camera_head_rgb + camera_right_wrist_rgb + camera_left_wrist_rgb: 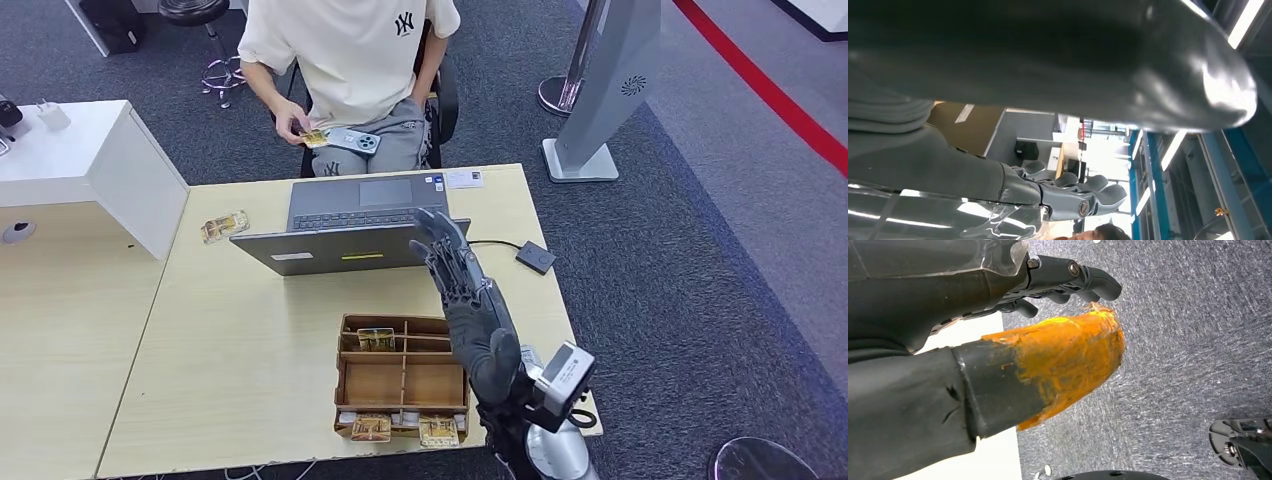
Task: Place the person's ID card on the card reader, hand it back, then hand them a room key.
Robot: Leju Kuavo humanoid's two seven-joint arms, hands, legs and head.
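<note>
My right hand [462, 290] is raised over the table's right half, fingers stretched out toward the laptop, holding nothing; its dark fingers [1083, 192] show in the right wrist view. The black card reader [535, 257] lies on the table just right of that hand, on a cable. A seated person across the table holds a yellowish card [315, 138] and a phone [353, 141] in their lap. A wooden organizer [402, 376] near the front edge holds several yellowish key cards [376, 339]. My left hand [1048, 315] hangs over the carpet, its orange-taped thumb apart from the fingers, empty.
An open grey laptop [352, 220] stands between me and the person. Another card [224, 226] lies on the table left of the laptop. A white cabinet [90, 165] borders the table's left. A grey stand [600, 90] sits on the carpet at the right.
</note>
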